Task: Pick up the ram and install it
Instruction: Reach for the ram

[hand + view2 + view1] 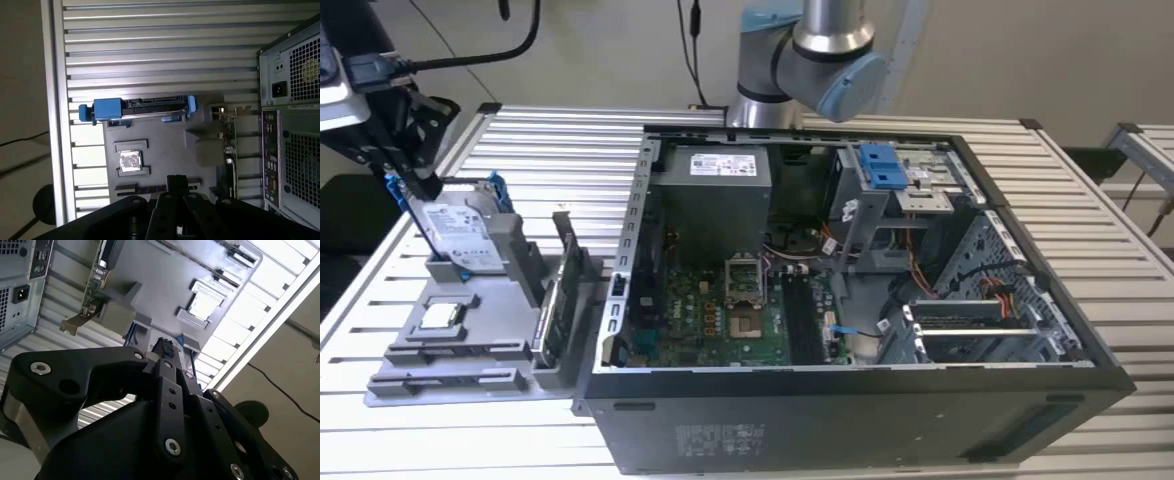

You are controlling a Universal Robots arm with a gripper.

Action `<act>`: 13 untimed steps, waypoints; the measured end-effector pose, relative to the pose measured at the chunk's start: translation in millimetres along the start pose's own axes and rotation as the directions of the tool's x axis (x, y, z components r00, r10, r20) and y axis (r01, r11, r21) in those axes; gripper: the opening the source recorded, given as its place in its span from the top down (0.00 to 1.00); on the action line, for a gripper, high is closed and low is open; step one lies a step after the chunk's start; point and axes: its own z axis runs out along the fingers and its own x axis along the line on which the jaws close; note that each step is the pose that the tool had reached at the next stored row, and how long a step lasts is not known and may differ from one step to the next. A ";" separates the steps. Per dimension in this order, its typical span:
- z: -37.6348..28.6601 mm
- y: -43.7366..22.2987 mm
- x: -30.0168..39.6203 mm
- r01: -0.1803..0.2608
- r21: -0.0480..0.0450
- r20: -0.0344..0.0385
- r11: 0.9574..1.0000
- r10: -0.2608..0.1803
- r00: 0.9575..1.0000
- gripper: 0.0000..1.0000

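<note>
Alignment comes first: in the exterior view the gripper (pixel 416 180) hovers at eleven o'clock over the gray fixture (pixel 494 300), fingers (pixel 162 352) pressed together and empty. The ram (pixel 140 188) seems to sit in the slot along the fixture's six o'clock edge. Best spread wide, square to its length, then descend centred.

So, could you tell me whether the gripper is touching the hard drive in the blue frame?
Apart. In the first wrist view, the gripper hangs clear of the hard drive, with bare gray fixture showing between them.
</note>
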 end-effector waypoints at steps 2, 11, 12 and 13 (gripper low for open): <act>2.7 -2.1 0.4 0.000 0.001 -0.001 1.000 0.000 1.000 0.89; 9.3 -15.3 3.8 0.000 0.002 -0.014 1.000 0.000 1.000 0.89; 10.3 -17.4 3.9 0.000 0.002 -0.015 1.000 0.000 1.000 0.89; 11.3 -20.1 3.9 0.000 0.002 -0.016 1.000 0.000 1.000 0.89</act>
